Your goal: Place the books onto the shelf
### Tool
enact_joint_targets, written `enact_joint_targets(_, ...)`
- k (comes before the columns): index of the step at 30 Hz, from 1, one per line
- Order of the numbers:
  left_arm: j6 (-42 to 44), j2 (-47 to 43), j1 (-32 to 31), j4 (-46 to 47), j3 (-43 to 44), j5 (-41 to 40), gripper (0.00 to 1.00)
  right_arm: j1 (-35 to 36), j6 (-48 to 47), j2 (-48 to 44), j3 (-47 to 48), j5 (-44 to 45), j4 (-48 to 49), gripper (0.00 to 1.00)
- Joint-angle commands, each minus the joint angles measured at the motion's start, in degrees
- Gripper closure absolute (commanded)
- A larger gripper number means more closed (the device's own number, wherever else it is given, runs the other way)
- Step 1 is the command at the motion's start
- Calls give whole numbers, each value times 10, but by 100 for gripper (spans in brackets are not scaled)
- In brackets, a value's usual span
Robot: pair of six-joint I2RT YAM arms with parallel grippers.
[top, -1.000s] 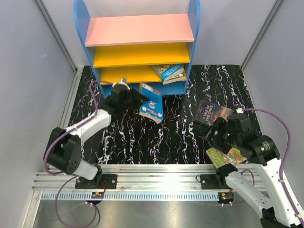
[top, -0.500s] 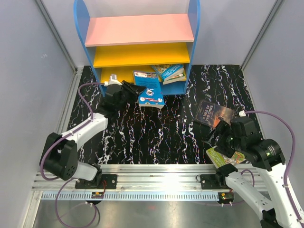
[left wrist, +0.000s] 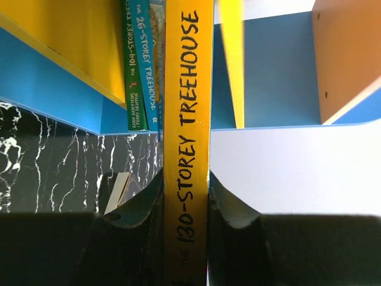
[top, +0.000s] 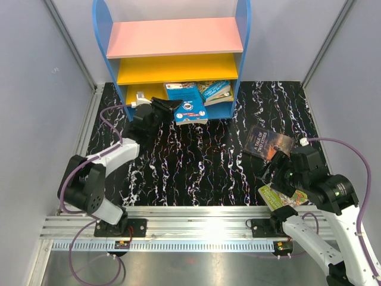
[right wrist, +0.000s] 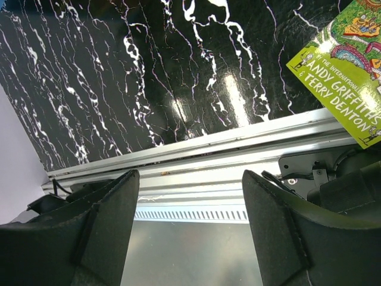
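Observation:
My left gripper (top: 172, 107) (left wrist: 186, 182) is shut on a blue book (top: 188, 102), whose yellow spine (left wrist: 187, 119) reads "130-Storey Treehouse". The book is at the mouth of the lowest compartment of the shelf (top: 102, 36), next to two books (top: 214, 90) lying inside; their green and blue spines (left wrist: 140, 65) show in the left wrist view. A dark "A Tale of Two Cities" book (top: 268, 142) lies on the mat at the right. A lime-green book (top: 283, 195) (right wrist: 348, 71) lies by the near edge, partly under my right arm. My right gripper (top: 272, 171) (right wrist: 190, 199) hangs open above the mat's near edge, holding nothing.
The black marbled mat (top: 202, 161) covers the table. An aluminium rail (top: 190, 217) (right wrist: 226, 149) with the arm bases runs along the near edge. Grey walls close in both sides and the back. The shelf's pink top board (top: 175, 37) and yellow board (top: 175, 68) carry nothing.
My left gripper has lifted the blue book a little and moved it further into the shelf's lowest opening. The right arm has shifted slightly toward the near right, still open.

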Motion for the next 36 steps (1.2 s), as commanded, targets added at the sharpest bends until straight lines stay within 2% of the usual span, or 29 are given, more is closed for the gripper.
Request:
enact_joint_targets(1, -30, 21, 2, 127, 34, -22, 100, 4, -20, 6, 21, 17, -24, 23)
enact_joint_targets(11, -106, 137, 1, 286, 71, -76, 100, 4, -43, 28, 18, 7, -11, 25)
enact_joint_targets(22, -110, 253, -2, 323, 164, -123, 100, 4, -74, 46, 19, 7, -7, 25)
enact_joint_targets(29, -110, 314, -14, 321, 249, -109, 100, 4, -89, 50, 23, 7, -14, 26)
enact_joint_targets(36, -203, 356, -15, 483, 234, -97, 100, 4, -91, 42, 18, 6, -29, 26)
